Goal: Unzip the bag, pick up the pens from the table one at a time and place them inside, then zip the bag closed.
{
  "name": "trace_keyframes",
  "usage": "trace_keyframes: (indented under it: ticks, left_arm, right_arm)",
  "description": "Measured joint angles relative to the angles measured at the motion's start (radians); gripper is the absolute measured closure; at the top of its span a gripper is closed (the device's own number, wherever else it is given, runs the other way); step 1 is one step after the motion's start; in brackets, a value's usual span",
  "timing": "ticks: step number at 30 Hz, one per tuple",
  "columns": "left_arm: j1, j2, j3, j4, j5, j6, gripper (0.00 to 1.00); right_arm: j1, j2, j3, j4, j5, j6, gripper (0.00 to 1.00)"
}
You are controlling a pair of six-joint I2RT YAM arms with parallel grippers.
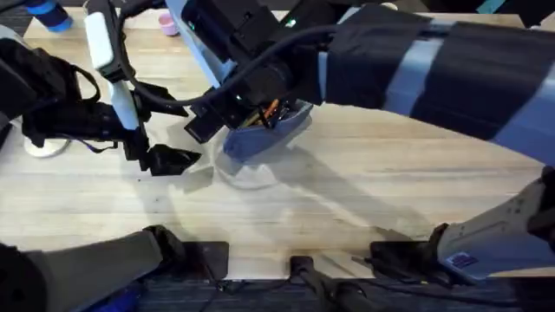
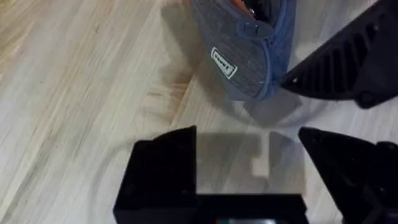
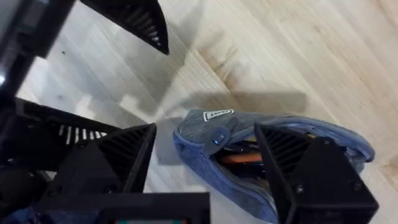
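Note:
The blue-grey bag (image 1: 260, 139) lies on the table (image 1: 364, 191) near the middle, its zipper open. An orange pen (image 3: 239, 158) rests inside the opening, also showing orange under the right arm (image 1: 270, 108). My right gripper (image 3: 205, 132) hangs open low over the bag's labelled end (image 2: 249, 56), one finger on each side of it and the far finger at the opening. My left gripper (image 2: 249, 146) is open just left of the bag (image 1: 173, 160), with only bare wood between its fingers. The right arm hides much of the bag from above.
A blue object (image 1: 48, 16) and a pink one (image 1: 169, 24) sit at the table's far edge. A white round thing (image 1: 43, 147) lies at the left under the left arm. Bare wood stretches to the right and front of the bag.

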Motion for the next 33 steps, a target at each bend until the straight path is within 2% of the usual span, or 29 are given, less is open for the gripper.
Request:
trace_keyframes:
  ticks: [4, 6, 9, 14, 17, 33]
  left_arm:
    - [0.000, 0.000, 0.000, 0.000, 0.000, 0.000, 0.007]
    - [0.000, 0.000, 0.000, 0.000, 0.000, 0.000, 0.007]
    - [0.000, 0.000, 0.000, 0.000, 0.000, 0.000, 0.007]
    - [0.001, 0.000, 0.000, 0.000, 0.000, 0.000, 0.007]
    - [0.001, 0.000, 0.000, 0.000, 0.000, 0.000, 0.007]
    - [0.001, 0.000, 0.000, 0.008, 0.001, 0.000, 0.007]
  right_arm:
    - [0.000, 0.037, 0.000, -0.001, 0.000, -0.001, 0.075]
    - [0.000, 0.056, 0.000, -0.002, 0.004, -0.006, 0.150]
    - [-0.004, 0.067, 0.000, -0.016, 0.018, -0.010, 0.427]
    - [-0.011, 0.066, 0.000, -0.035, 0.038, -0.012, 0.728]
    - [-0.012, 0.066, 0.000, -0.036, 0.050, -0.011, 0.946]
    - [-0.013, 0.047, 0.000, -0.058, 0.051, -0.037, 0.966]
